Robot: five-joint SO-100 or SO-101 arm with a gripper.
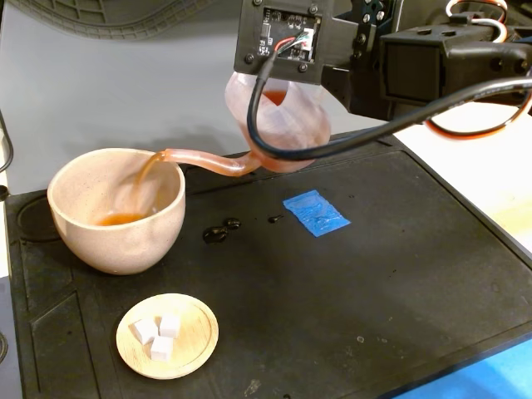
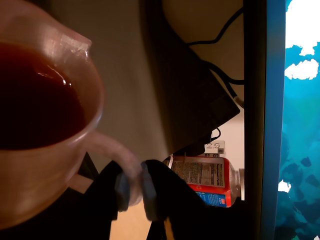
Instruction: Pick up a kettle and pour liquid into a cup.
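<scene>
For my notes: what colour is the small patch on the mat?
Blue patch, crinkled; it shows best in the fixed view.

Fixed view evenly bright, wrist view dim, blurred, perhaps backlit

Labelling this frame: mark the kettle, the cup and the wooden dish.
kettle (image 1: 291, 125): fixed view, on its tilted pink body.
cup (image 1: 125, 245): fixed view, on its outer front wall.
wooden dish (image 1: 199, 332): fixed view, on bare wood beside the white cubes.
</scene>
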